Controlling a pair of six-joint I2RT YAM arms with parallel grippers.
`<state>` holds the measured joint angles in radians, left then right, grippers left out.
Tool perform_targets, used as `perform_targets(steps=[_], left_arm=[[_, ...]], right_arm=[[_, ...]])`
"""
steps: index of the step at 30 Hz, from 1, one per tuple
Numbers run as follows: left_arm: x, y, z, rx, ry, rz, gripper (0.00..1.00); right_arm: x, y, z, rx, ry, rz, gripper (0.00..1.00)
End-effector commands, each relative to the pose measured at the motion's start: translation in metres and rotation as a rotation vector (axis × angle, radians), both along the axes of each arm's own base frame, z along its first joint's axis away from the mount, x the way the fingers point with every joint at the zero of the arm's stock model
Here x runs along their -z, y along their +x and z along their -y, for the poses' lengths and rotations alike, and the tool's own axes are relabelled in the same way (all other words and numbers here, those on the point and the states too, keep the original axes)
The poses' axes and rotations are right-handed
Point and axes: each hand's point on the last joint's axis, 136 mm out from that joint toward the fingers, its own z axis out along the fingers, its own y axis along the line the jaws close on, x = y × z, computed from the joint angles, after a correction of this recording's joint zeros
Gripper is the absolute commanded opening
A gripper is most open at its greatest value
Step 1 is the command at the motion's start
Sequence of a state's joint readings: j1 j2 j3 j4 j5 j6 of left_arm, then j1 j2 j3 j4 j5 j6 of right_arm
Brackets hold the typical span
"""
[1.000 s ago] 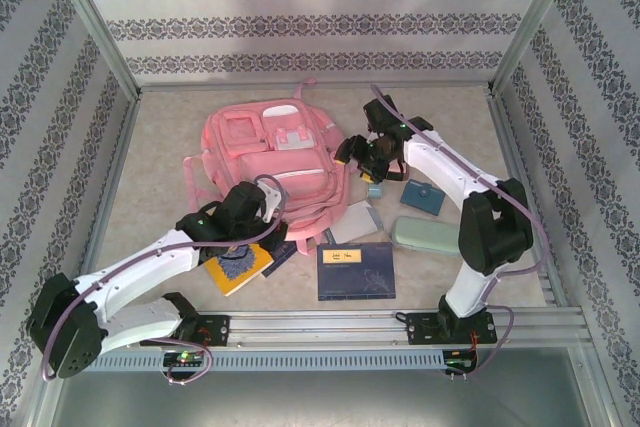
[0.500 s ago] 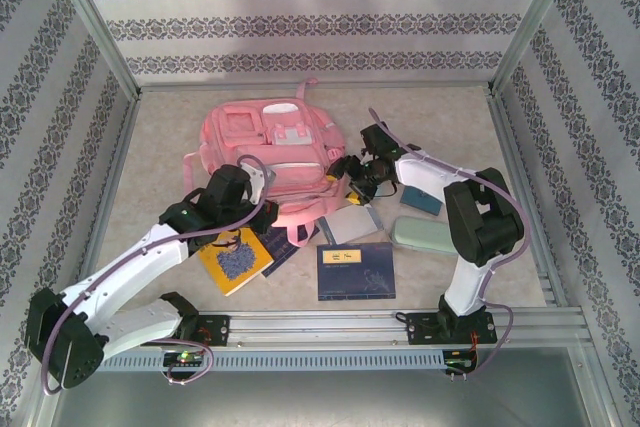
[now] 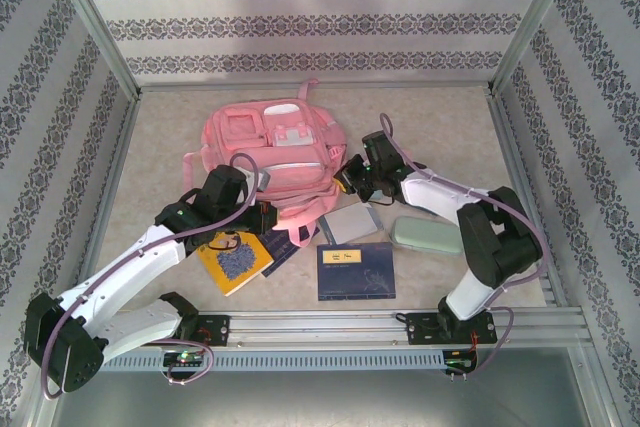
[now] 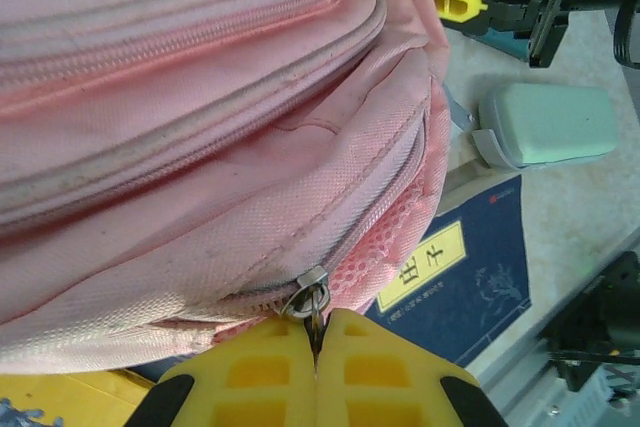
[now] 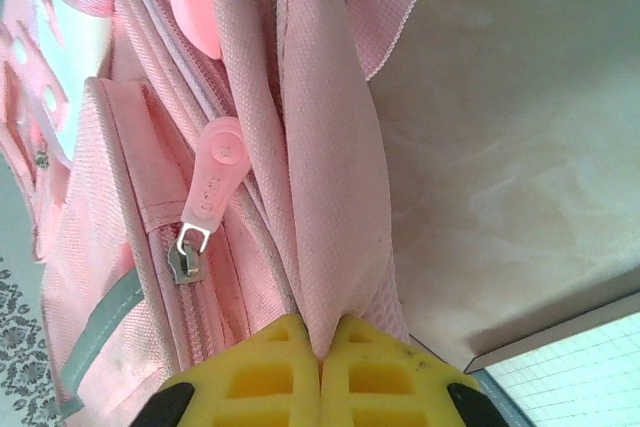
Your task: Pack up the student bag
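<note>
The student bag (image 3: 270, 152), a large pink backpack, lies at the middle back of the table. My left gripper (image 3: 260, 215) is at the bag's near edge. In the left wrist view it (image 4: 318, 332) is shut on the metal zipper pull (image 4: 313, 299) of the main zip. My right gripper (image 3: 350, 179) is at the bag's right side. In the right wrist view it (image 5: 321, 347) is shut on a fold of the bag's pink fabric (image 5: 330, 197), beside a pink rubber zip tab (image 5: 215, 182).
A dark blue book (image 3: 356, 270) lies at the front centre and a yellow book (image 3: 235, 262) to its left. A grey pad (image 3: 352, 223) and a mint case (image 3: 426, 235) lie right of the bag. Metal frame posts and patterned walls enclose the table.
My right gripper has come down and left to the bag's right edge and shut on its fabric. The left arm has risen and moved slightly left and farther back, still holding the zipper pull.
</note>
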<state>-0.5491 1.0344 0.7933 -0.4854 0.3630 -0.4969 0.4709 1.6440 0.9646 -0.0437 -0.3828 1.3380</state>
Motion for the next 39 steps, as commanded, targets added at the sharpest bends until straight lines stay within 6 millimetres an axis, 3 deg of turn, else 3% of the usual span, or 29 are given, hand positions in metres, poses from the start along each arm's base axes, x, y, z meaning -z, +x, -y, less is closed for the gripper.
perform_targets(steps=[1, 10, 18, 24, 32, 39], left_arm=[[-0.018, -0.003, 0.013, -0.004, -0.103, -0.053, 0.00], [-0.031, 0.006, 0.035, 0.000, -0.171, -0.161, 0.01], [-0.022, 0.010, 0.055, 0.030, -0.182, -0.277, 0.07], [-0.023, 0.012, 0.082, 0.098, -0.201, -0.350, 0.16], [0.004, 0.023, 0.100, 0.093, -0.192, -0.431, 0.21], [0.009, 0.042, 0.120, 0.099, -0.207, -0.452, 0.30]], right_arm=[[-0.024, 0.007, -0.005, 0.051, -0.008, 0.098, 0.00], [-0.029, -0.001, -0.013, 0.004, -0.085, 0.148, 0.00], [-0.031, -0.004, -0.018, -0.006, -0.091, 0.155, 0.02], [-0.032, -0.007, -0.025, -0.039, -0.100, 0.163, 0.03], [-0.023, -0.017, -0.025, -0.079, -0.103, 0.149, 0.06], [-0.021, -0.023, -0.032, -0.124, -0.095, 0.154, 0.13]])
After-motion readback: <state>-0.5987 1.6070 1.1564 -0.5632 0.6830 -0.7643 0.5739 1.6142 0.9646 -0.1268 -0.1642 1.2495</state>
